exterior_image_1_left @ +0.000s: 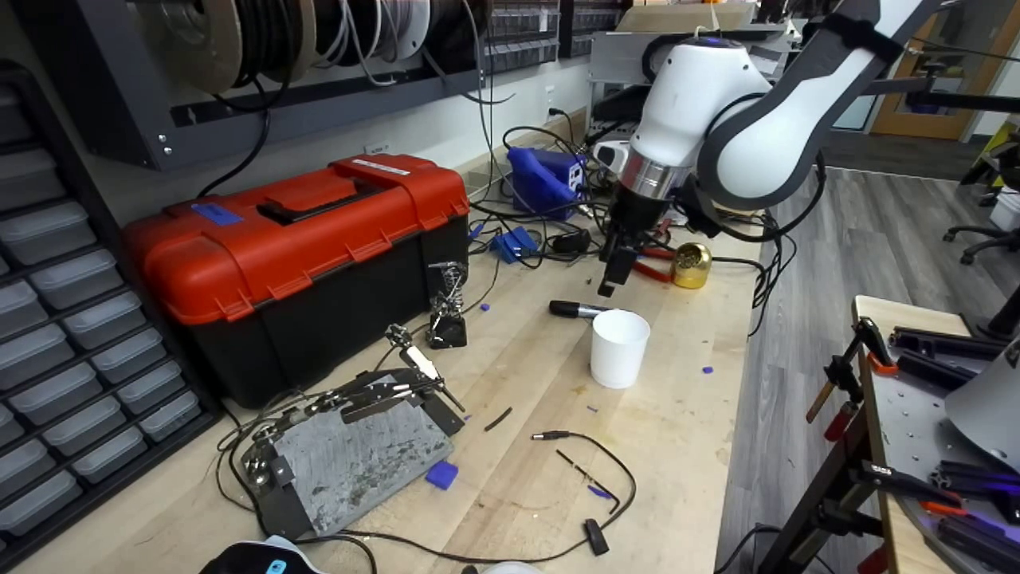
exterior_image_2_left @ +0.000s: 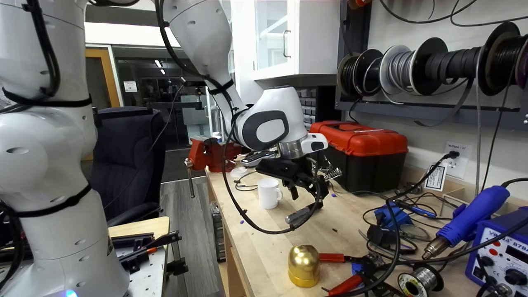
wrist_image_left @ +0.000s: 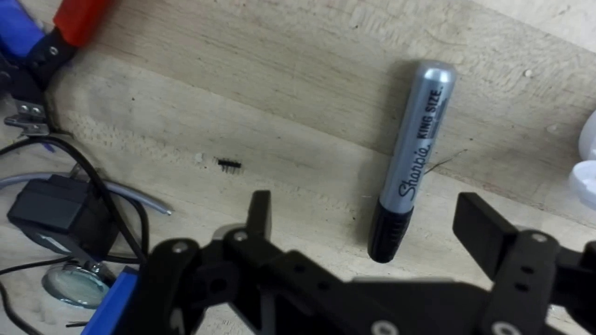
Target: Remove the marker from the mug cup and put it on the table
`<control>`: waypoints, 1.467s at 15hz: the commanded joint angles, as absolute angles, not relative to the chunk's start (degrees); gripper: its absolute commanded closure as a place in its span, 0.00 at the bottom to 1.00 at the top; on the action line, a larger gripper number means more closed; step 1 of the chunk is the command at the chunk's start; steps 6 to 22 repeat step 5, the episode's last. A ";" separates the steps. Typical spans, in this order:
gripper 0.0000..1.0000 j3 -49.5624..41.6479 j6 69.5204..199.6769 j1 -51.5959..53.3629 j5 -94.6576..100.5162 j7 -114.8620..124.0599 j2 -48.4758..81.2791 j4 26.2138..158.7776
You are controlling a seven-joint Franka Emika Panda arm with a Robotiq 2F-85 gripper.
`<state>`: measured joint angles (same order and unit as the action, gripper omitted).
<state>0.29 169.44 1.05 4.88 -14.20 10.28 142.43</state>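
The marker (wrist_image_left: 412,149), grey with a black cap, lies flat on the pale wooden table (wrist_image_left: 279,83). It also shows in both exterior views (exterior_image_1_left: 570,308) (exterior_image_2_left: 298,216). The white mug cup (exterior_image_1_left: 619,351) stands upright beside it, also in an exterior view with its handle visible (exterior_image_2_left: 269,194). Only an edge of the mug shows at the right of the wrist view (wrist_image_left: 587,179). My gripper (wrist_image_left: 368,209) is open and empty above the table. The marker's capped end shows between its fingers, with a gap on both sides.
A red and black toolbox (exterior_image_1_left: 311,255) stands against the wall. A gold tip cleaner (exterior_image_2_left: 304,266) and red-handled cutters (exterior_image_2_left: 346,284) lie near the gripper. Cables, a blue soldering station (exterior_image_1_left: 550,179) and a helping-hand stand (exterior_image_1_left: 446,307) clutter the table.
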 commanded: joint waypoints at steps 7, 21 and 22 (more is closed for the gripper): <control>0.00 1.13 169.27 0.35 5.64 -13.55 10.65 142.31; 0.00 1.13 169.27 0.35 5.64 -13.55 10.65 142.31; 0.00 1.13 169.27 0.35 5.64 -13.55 10.65 142.31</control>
